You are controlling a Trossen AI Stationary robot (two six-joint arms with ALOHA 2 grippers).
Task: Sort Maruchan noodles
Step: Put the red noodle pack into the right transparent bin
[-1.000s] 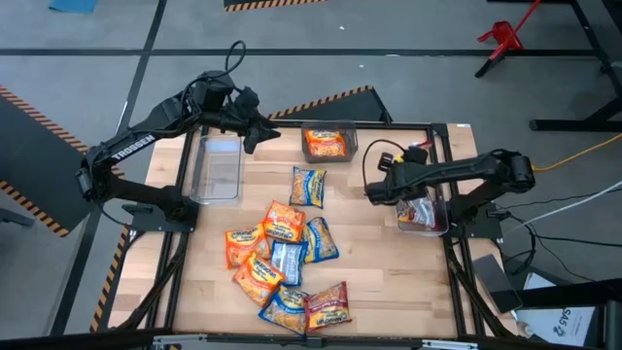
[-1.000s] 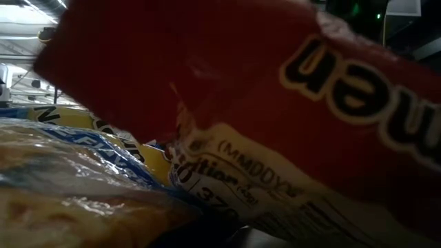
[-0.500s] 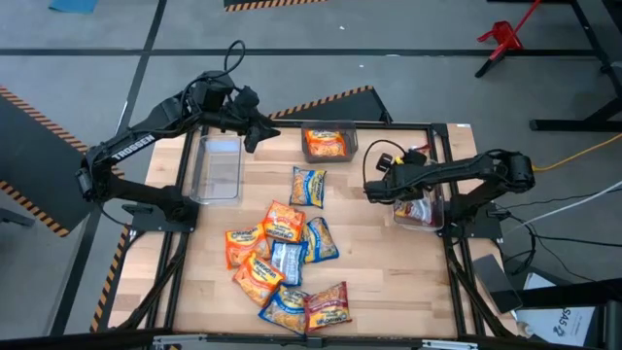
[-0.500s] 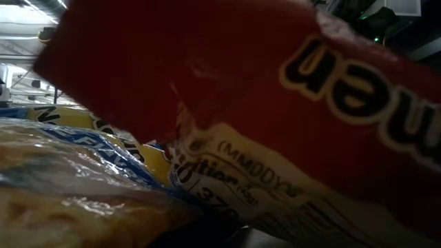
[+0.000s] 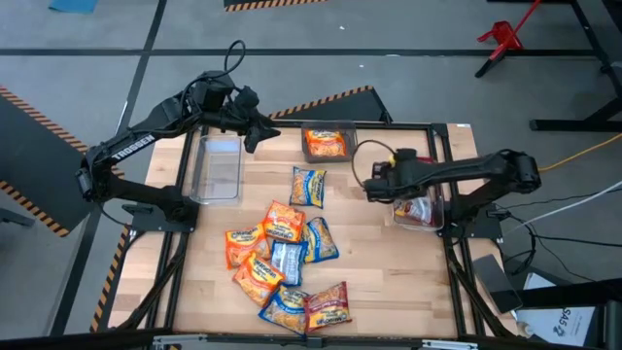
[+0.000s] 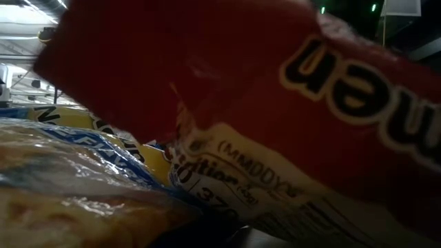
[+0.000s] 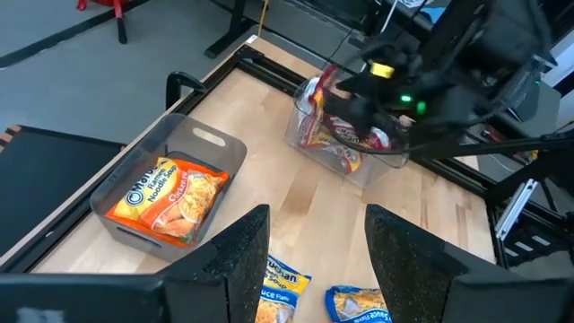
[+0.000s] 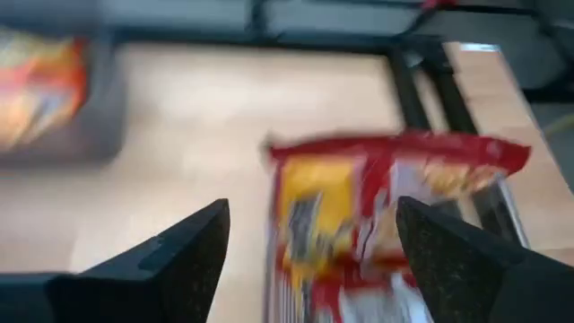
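table (image 5: 369, 253): wooden top in a black frame, with bins along the far edge and right side, so each flavour gets its own drop spot away from the loose stuff.
pile (image 5: 284, 261): the unsorted noodles, maybe seven packets overlapping in the near-middle of the table, orange, blue-and-yellow and red mixed. Looks like most of the job is left. One sits right against the low camera and fills that view.
left arm: reaching over the far-left corner, left gripper (image 5: 255, 133) hanging above the table edge between the empty bin and the orange bin, fingers spread with nothing between them. Reads like it's waiting its turn.
right arm: stretched in from the right, right gripper (image 5: 374, 185) just beside the red bin on the pile side. Fingers spread wide, empty, in the wrist view. My guess is it's not done at that bin.
empty bin (image 5: 218, 167): clear, far left, nothing in it, presumably for the blue ones.
orange bin (image 5: 328, 142): far middle, holds an orange packet (image 7: 172, 199).
red bin (image 5: 420, 212): right side, has red packets (image 8: 386, 215) lying in it.
stray (image 5: 308, 186): a blue-and-yellow packet alone between pile and orange bin, easy next grab.
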